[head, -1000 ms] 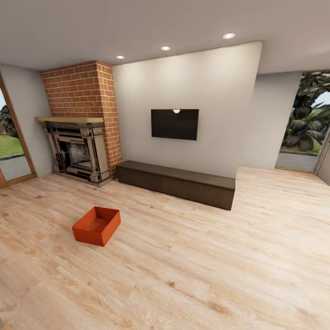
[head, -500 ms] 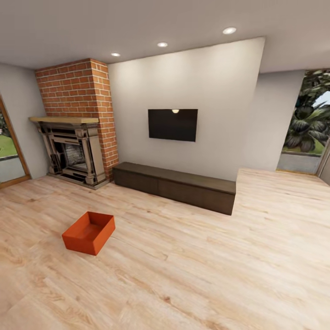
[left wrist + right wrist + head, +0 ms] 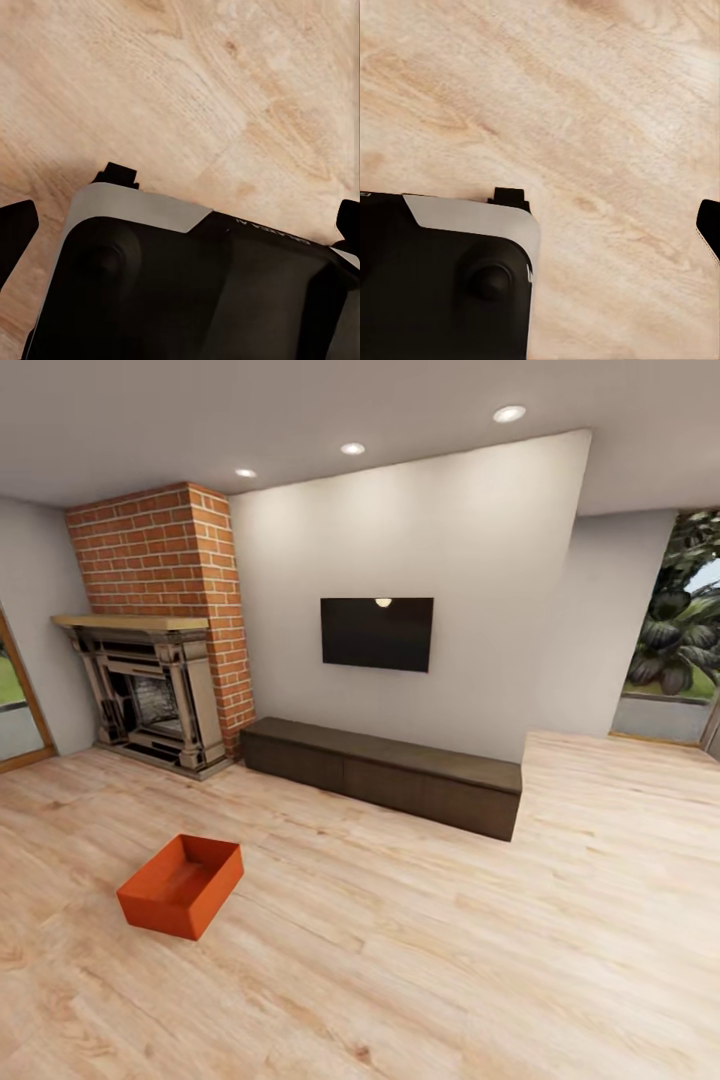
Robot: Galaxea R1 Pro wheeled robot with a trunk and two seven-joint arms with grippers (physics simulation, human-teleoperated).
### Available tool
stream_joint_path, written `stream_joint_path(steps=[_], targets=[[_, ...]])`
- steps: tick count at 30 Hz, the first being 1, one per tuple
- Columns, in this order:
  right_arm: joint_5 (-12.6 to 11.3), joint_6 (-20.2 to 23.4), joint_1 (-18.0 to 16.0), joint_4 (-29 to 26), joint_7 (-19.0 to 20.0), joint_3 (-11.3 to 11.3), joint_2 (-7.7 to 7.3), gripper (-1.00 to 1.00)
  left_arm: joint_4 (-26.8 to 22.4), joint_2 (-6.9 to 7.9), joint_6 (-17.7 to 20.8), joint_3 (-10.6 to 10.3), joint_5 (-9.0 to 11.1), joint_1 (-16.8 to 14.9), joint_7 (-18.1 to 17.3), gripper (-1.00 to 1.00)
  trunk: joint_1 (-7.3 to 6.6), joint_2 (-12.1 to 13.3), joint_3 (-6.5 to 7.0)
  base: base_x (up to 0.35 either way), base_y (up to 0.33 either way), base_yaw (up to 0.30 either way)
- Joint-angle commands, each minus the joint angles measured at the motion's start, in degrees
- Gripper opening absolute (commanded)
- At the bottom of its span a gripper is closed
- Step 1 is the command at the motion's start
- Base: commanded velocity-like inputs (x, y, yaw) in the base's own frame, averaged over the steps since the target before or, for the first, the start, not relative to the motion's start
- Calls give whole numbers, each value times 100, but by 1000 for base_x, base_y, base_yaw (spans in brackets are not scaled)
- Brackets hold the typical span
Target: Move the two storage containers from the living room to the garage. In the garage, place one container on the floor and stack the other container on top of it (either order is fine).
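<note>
One orange storage container (image 3: 181, 885) on plank floor (image 3: 420, 940), no legible writing.

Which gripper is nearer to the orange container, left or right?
Probably left: the container lies at the robot's left in the head view. The left gripper and right gripper hang over wood floor, away from it.

Seen from the left wrist, the left gripper (image 3: 180, 225) hangs above the robot's black base with its pale grey corner panel (image 3: 135, 210), its two dark fingertips (image 3: 15, 232) spread wide to either side. From the right wrist, one dark fingertip (image 3: 709, 225) of the right gripper shows well off to one side of that same base (image 3: 472, 217); the other is out of frame.
</note>
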Motion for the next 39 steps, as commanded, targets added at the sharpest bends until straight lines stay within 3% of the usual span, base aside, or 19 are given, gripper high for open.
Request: stream_joint_path(steps=[1,27,39], targets=[[-18,-31,-8,18,-14,45,1,100,5,-1,-14,42,10,-4,-7,100,4,-5,-7,320,0,0],[-51,-19,-8,18,-27,24,20,100,8,-7,-32,42,9,-4,-5,100,4,-5,-7,320,0,1],[-35,-8,-8,18,-20,31,7,100,7,-9,-42,42,10,-4,-6,100,4,-5,-7,321,0,234]])
